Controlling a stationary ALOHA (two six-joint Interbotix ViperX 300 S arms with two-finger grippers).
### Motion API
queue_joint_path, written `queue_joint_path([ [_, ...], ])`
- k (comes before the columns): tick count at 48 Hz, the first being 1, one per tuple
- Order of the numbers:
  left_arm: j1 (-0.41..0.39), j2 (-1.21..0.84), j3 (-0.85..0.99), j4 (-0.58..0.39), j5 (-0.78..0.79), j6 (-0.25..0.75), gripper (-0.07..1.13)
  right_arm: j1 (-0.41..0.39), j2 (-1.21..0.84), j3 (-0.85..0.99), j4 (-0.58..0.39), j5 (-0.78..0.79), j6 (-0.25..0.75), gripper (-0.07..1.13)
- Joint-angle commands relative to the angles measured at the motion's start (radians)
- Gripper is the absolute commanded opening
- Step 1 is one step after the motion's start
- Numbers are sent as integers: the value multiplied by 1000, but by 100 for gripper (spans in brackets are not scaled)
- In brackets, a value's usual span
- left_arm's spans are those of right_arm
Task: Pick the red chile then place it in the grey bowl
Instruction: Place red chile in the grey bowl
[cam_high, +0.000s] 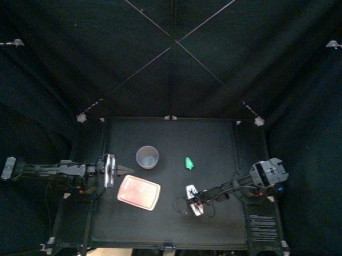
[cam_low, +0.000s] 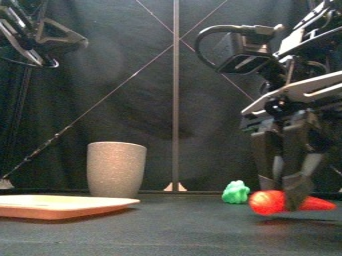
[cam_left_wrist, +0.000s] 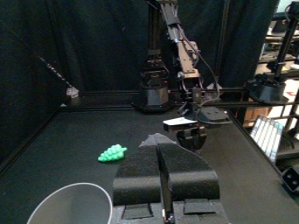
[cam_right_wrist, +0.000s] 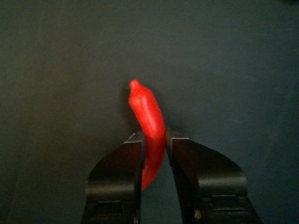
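The red chile (cam_low: 267, 204) is pinched in the right gripper (cam_right_wrist: 153, 144), near right. Placement in the grey bowl (cam_low: 116, 168) is not yet done.

On my table (cam_high: 221, 140) the tray (cam_high: 139, 192) lies left of the middle toward the front, the tall cup (cam_high: 147, 156) stands just behind it, and the small toy (cam_high: 189, 161) sits to the cup's right, near the centre. The chile (cam_low: 274, 203) is right of the tray and in front of the toy, pinched between the jaws of my right gripper (cam_low: 297, 190). My left gripper (cam_high: 107, 170) rests at the table's left side, left of the cup and tray.
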Motion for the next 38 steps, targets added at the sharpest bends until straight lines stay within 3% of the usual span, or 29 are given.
queue_joint_path([
  [1,2,0,-14,3,-5,2,-3,-69,-74,-40,-41,-41,-2,55],
  [14,2,-17,-8,8,-5,2,-3,-295,-170,-176,-209,-224,3,55],
  [26,2,-20,-8,9,-5,2,-3,-426,-55,-328,-195,-505,5,55],
  [38,2,-20,-8,9,-5,0,-3,-477,123,-469,-160,-540,3,56],
])
